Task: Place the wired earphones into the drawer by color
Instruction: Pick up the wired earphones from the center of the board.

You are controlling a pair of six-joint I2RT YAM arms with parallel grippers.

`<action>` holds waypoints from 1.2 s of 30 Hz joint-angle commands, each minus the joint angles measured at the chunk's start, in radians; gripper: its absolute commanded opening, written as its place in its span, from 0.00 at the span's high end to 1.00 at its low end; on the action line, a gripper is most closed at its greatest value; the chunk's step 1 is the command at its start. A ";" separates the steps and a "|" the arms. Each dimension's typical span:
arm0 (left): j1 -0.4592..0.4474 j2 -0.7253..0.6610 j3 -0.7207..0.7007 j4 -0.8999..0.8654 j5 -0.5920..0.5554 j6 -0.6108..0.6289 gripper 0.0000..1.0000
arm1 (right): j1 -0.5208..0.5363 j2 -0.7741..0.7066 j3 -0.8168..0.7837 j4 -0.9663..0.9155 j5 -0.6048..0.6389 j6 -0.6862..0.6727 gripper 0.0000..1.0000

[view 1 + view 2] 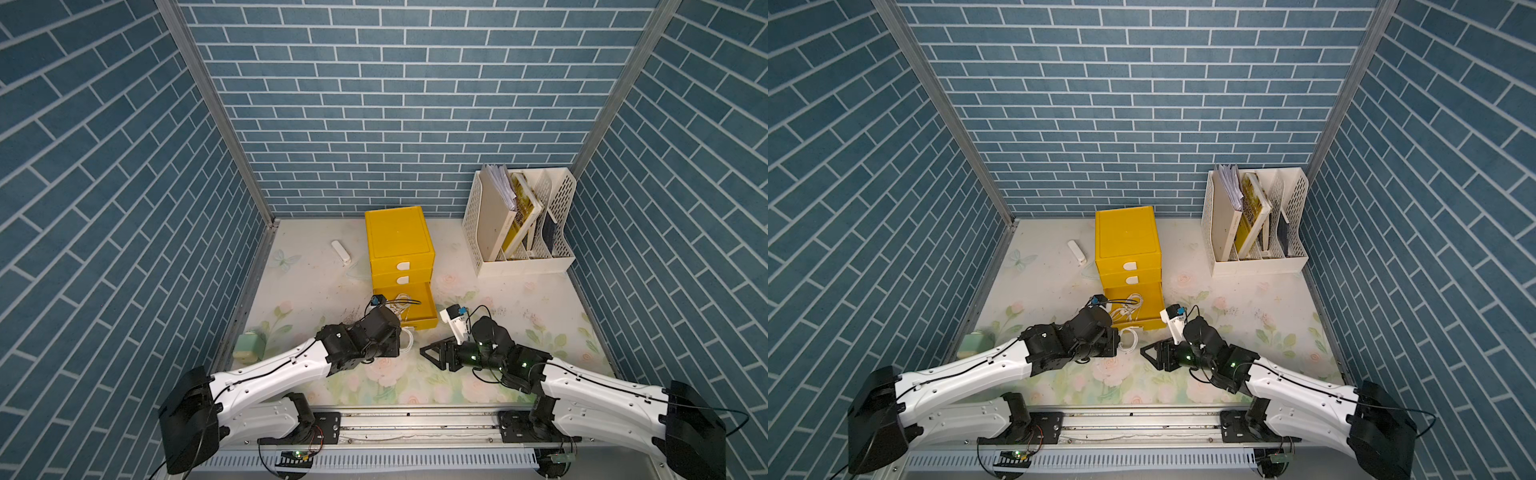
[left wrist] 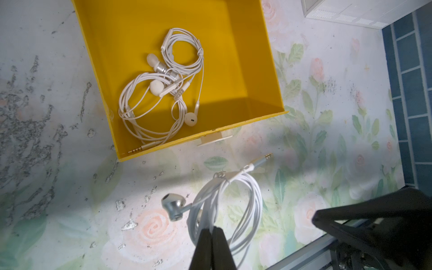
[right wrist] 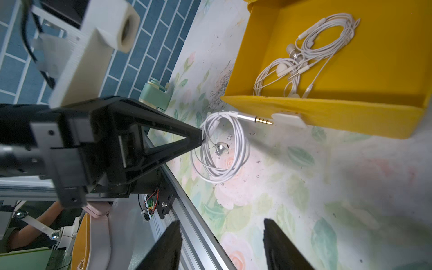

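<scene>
The left gripper [image 2: 212, 231] clamps a white earphone coil [image 1: 1128, 337], perhaps lifted, below centre in a top view, near the pulled-out yellow drawer [image 1: 1148, 323]. The right gripper [image 3: 222, 247] holds its jaws apart, empty.

White shells [image 1: 282, 365], black joints [image 1: 345, 345], thin cables [image 1: 270, 368], triangular black right pincer [image 3: 221, 221].

Left gripper [image 2: 212, 231] pinching a white earphone coil [image 2: 257, 198].
Ahead of the gripper, the open yellow drawer [image 2: 233, 70] holds tangled white earphones [image 2: 156, 87].
</scene>
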 commanded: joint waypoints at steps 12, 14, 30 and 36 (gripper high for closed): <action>-0.019 -0.022 0.039 -0.026 -0.001 0.002 0.97 | 0.007 0.178 0.062 0.167 -0.032 -0.002 0.41; -0.024 -0.026 0.041 -0.021 0.001 0.003 0.97 | 0.007 0.193 0.068 0.175 -0.030 -0.002 0.42; -0.049 -0.046 0.041 -0.006 0.008 -0.005 0.97 | 0.002 0.223 0.125 0.095 0.030 -0.034 0.69; -0.049 -0.052 0.036 -0.002 0.008 -0.003 0.96 | 0.001 0.228 0.134 0.079 0.029 -0.040 0.86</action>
